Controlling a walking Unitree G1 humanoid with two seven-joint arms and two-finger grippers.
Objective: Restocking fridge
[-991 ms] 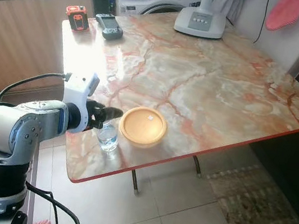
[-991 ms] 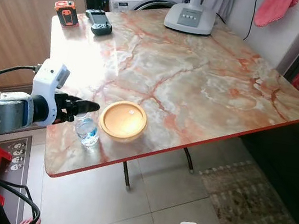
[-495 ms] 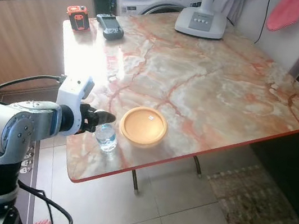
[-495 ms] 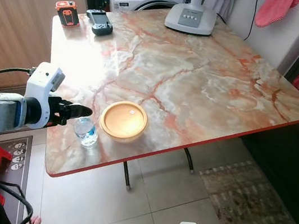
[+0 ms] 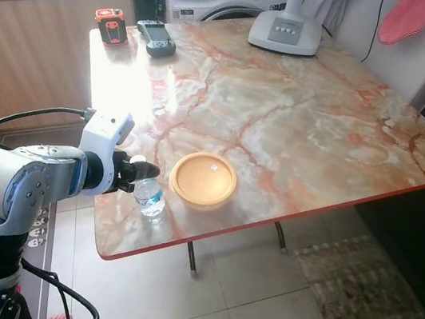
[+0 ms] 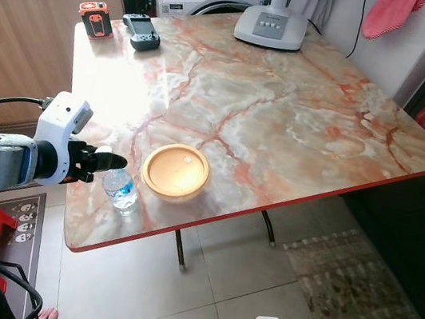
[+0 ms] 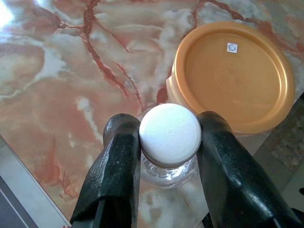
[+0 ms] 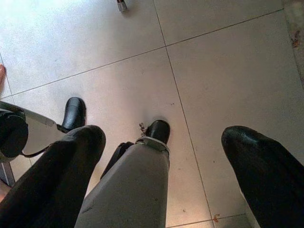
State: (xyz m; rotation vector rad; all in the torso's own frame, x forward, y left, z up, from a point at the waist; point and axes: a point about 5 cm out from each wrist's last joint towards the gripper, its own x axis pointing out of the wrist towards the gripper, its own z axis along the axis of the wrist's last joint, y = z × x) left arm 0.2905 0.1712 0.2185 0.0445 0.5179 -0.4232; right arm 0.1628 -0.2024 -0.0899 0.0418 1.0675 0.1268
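My left gripper (image 7: pixel 169 142): its two black fingers (image 7: pixel 118 161) sit either side of the white cap of the water bottle (image 5: pixel 151 197), touching it, closed on its neck. The bottle stands upright on the marble table (image 5: pixel 300 117), just beside the orange lidded container (image 5: pixel 204 179). My right gripper (image 8: pixel 166 156) hangs spread wide, holding nothing.

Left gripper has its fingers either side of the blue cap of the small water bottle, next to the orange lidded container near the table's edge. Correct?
Not quite: the cap is white, as the left wrist view shows. The rest holds: the left gripper straddles the water bottle beside the orange container near the table edge.
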